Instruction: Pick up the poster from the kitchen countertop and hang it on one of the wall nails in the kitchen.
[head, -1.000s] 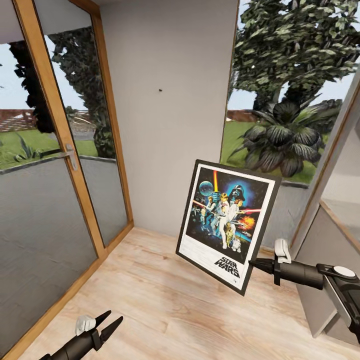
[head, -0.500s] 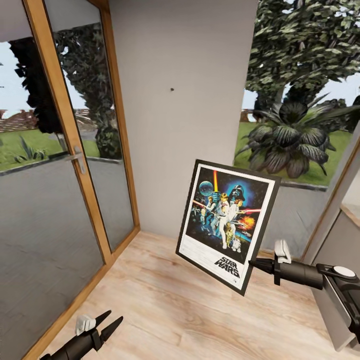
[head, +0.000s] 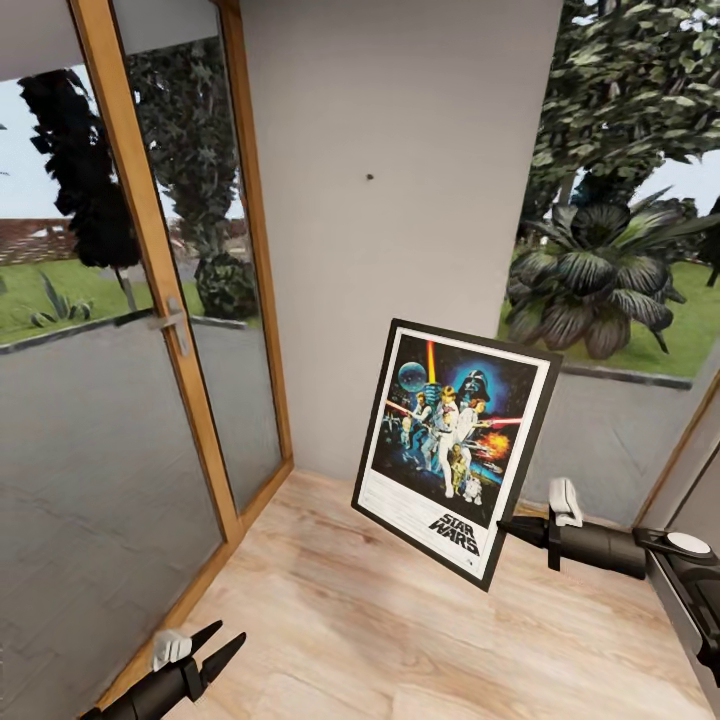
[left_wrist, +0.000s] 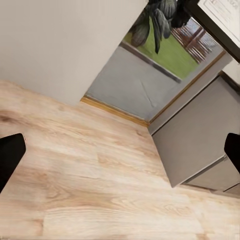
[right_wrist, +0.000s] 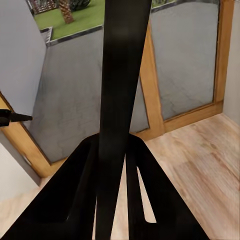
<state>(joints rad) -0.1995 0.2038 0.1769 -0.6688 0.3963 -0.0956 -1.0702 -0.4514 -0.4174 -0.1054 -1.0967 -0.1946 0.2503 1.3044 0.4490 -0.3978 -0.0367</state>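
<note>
Head view: right gripper clamped on poster, left gripper spread, empty; nail unreached, hanging remains.

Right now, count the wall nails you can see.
1. A single nail sits high on the off-white wall, above and left of the poster. Others may be out of frame.

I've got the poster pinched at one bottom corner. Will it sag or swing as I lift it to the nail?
Probably no sag: the poster hangs tilted from the right gripper with its black frame edges straight, so it looks rigid. Swinging seems likelier, since most of it sits beyond that single corner grip. The wall nail is tiny, so lift slowly.
</note>
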